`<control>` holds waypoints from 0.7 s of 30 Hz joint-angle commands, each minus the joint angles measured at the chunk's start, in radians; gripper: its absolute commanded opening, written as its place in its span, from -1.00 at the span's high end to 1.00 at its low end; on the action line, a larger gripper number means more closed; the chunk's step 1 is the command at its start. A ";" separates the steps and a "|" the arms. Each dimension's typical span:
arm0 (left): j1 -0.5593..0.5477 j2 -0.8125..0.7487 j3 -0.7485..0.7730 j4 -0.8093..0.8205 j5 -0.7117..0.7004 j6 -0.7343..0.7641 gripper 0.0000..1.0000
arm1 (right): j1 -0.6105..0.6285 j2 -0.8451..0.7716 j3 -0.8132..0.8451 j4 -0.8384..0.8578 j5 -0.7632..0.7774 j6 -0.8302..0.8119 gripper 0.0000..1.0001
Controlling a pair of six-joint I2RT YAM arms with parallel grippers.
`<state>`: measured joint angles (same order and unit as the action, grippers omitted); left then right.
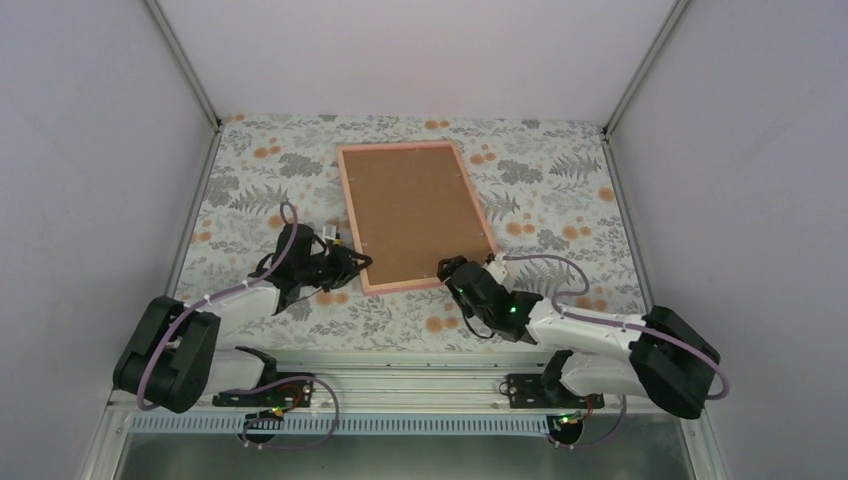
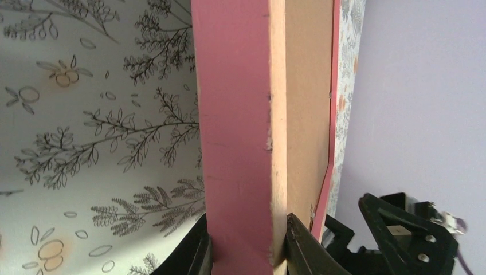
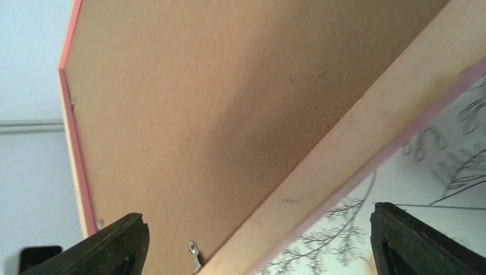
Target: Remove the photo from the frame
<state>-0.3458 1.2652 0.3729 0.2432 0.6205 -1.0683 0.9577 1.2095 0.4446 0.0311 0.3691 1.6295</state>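
Note:
The pink-rimmed frame (image 1: pixel 351 215) lies face down on the floral cloth, with its brown backing board (image 1: pixel 415 215) facing up. The photo is hidden under the board. My left gripper (image 1: pixel 355 262) is at the frame's near left corner. In the left wrist view it (image 2: pixel 247 249) is shut on the frame's pink rim (image 2: pixel 235 143), one finger on each side. My right gripper (image 1: pixel 452 270) is at the frame's near edge, right of the middle. In the right wrist view it (image 3: pixel 258 246) is wide open over the rim (image 3: pixel 355 143) and the board (image 3: pixel 200 103).
A small metal retaining tab (image 3: pixel 195 255) sits at the board's edge by the right gripper. The floral tablecloth (image 1: pixel 560 180) surrounds the frame. Grey walls enclose the table on three sides. The right arm's black head (image 2: pixel 410 232) shows in the left wrist view.

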 commanded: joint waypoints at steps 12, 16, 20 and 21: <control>-0.002 0.068 0.153 -0.179 0.021 0.302 0.95 | -0.197 -0.192 0.130 -0.354 -0.062 -0.622 -0.92; -0.001 0.081 0.154 -0.224 0.022 0.352 0.95 | -0.318 -0.157 0.135 -0.288 -0.183 -0.768 -0.96; -0.002 0.087 0.141 -0.250 0.013 0.383 0.95 | -0.435 -0.094 0.148 -0.224 -0.296 -0.890 -0.98; -0.002 0.090 0.138 -0.255 0.013 0.389 0.95 | -0.457 -0.074 0.151 -0.209 -0.328 -0.918 -0.99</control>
<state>-0.3439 1.3479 0.5011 0.0181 0.6312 -0.8021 0.5785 1.0847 0.5655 -0.2554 0.1825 0.9009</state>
